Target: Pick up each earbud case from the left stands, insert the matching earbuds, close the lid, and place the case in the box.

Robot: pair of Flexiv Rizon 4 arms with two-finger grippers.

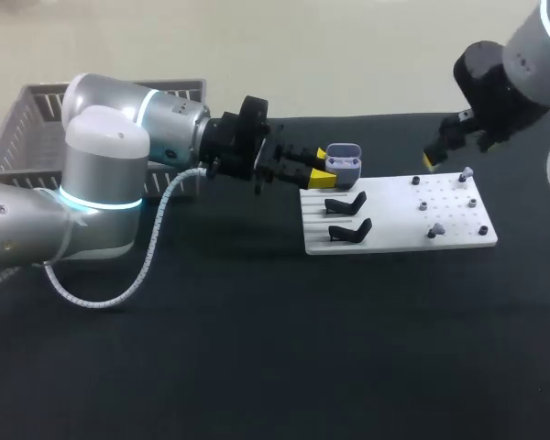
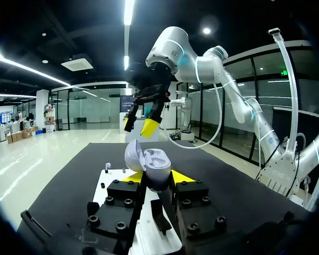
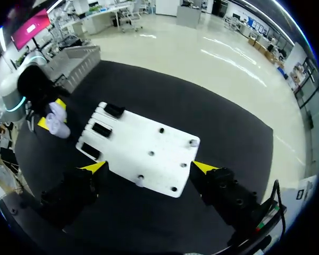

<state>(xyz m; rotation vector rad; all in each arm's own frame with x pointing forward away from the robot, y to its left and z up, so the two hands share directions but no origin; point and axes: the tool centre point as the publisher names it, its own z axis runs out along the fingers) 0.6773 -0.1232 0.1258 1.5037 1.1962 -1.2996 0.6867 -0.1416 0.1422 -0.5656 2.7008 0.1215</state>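
My left gripper (image 1: pixel 323 168) is shut on a pale lavender earbud case (image 1: pixel 345 162) and holds it above the back left corner of the white board (image 1: pixel 399 236). The case (image 2: pixel 151 169) sits between the yellow tips with its lid open and its sockets showing. Three empty black stands (image 1: pixel 346 203) remain on the board's left part. Small grey earbuds (image 1: pixel 465 172) stand on pegs on its right part. My right gripper (image 1: pixel 437 148) hangs open above the board's back right, and its wrist view looks down on the board (image 3: pixel 149 143) and an earbud (image 3: pixel 193 142).
A grey mesh basket (image 1: pixel 32 115) stands at the table's back left, behind my left arm. Small dark pegs (image 1: pixel 483 229) dot the board's right half. The black tabletop (image 1: pixel 257 348) spreads out in front of the board.
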